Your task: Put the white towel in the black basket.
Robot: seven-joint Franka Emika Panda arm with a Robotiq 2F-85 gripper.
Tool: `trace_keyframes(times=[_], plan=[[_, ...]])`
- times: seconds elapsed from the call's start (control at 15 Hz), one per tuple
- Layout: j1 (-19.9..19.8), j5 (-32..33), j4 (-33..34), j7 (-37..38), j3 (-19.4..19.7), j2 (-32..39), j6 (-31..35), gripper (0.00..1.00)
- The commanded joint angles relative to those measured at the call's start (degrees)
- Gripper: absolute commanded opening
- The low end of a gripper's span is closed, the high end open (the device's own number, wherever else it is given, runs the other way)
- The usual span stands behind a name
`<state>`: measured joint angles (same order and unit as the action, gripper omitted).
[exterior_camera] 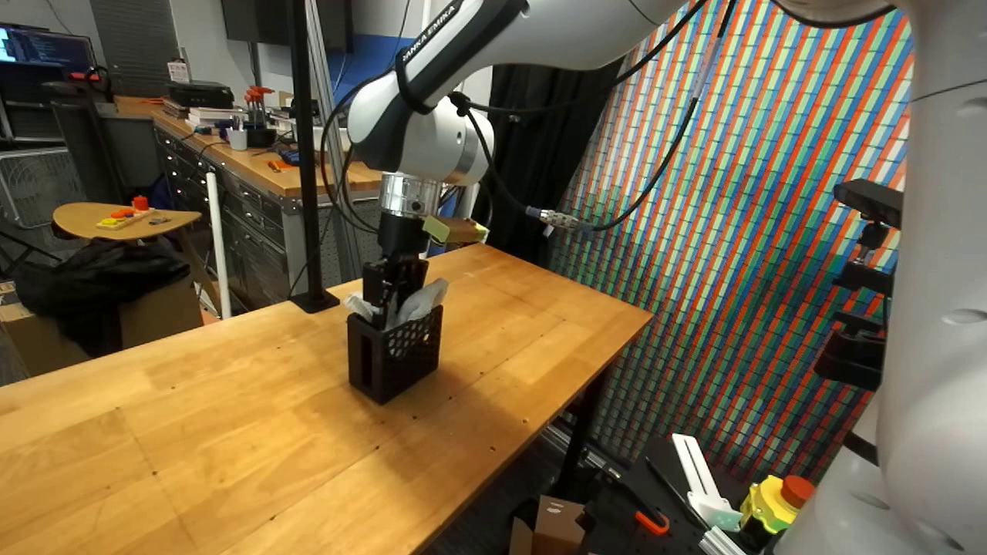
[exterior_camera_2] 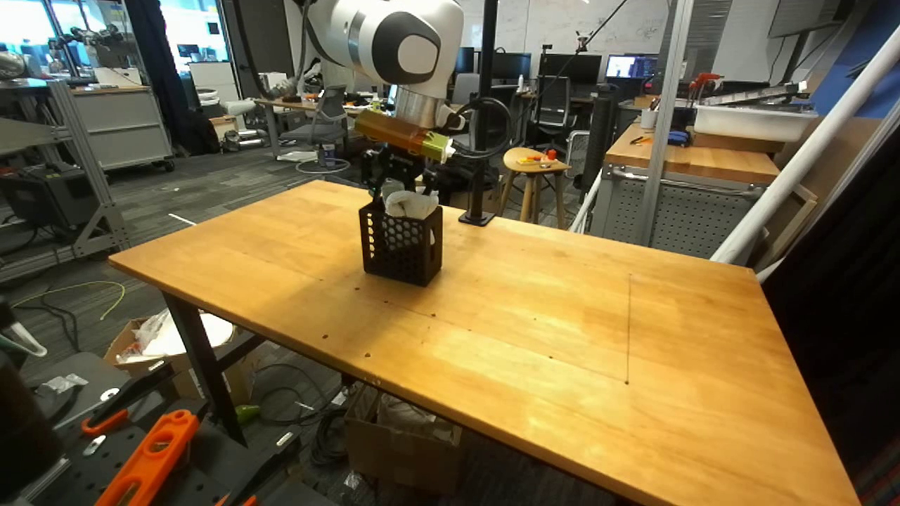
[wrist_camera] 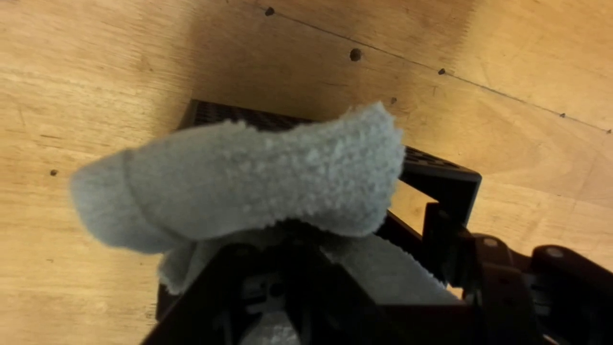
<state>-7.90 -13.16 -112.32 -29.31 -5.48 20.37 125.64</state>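
Along the robot arm point(exterior_camera: 470, 54): "ANKA EMIKA" (start of it runs under the black strap point(exterior_camera: 405, 82)). Far-left monitor point(exterior_camera: 54, 50) carries text, too small from here; whiteboard point(exterior_camera_2: 538, 21), far back, has scribbles, illegible.

I have a wooden table point(exterior_camera_2: 562, 302) under me, honey-brown, its surface pieced from strips in lighter and darker tones; in an exterior view a dark leg point(exterior_camera_2: 204, 365) shows beneath it. The black basket point(exterior_camera: 397, 358) stands upright on it in both exterior views. Near the basket, but apart from it, a black plate point(exterior_camera: 314, 302) lies at the table's edge and carries a black pole point(exterior_camera: 305, 154). Close beside the basket, from my wrist, I see a shadow point(wrist_camera: 249, 62), small dark holes point(wrist_camera: 355, 54) and a thin line point(wrist_camera: 503, 94) running through several of them. Farther from the basket, another line point(exterior_camera_2: 628, 330) crosses the wood.
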Motion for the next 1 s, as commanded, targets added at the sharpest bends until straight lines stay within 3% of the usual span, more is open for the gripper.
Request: trace_keyframes(times=[0.0,0.2,0.4,0.53,0.73,0.93], plan=[[1.2,1.2,-0.4,1.7,0.6,-2.8,-1.3,0.36],[1.8,2.0,-0.7,2.5,0.7,-4.1,-1.5,0.1],[2.4,2.7,-1.1,3.1,0.8,-5.5,-1.8,0.09],[2.8,3.0,-1.7,3.6,0.8,-6.4,-1.8,0.16],[3.5,3.8,-3.0,4.5,0.8,-8.5,-1.9,0.12],[4.3,5.3,-4.6,5.8,1.0,-11.3,-1.6,0.02]])
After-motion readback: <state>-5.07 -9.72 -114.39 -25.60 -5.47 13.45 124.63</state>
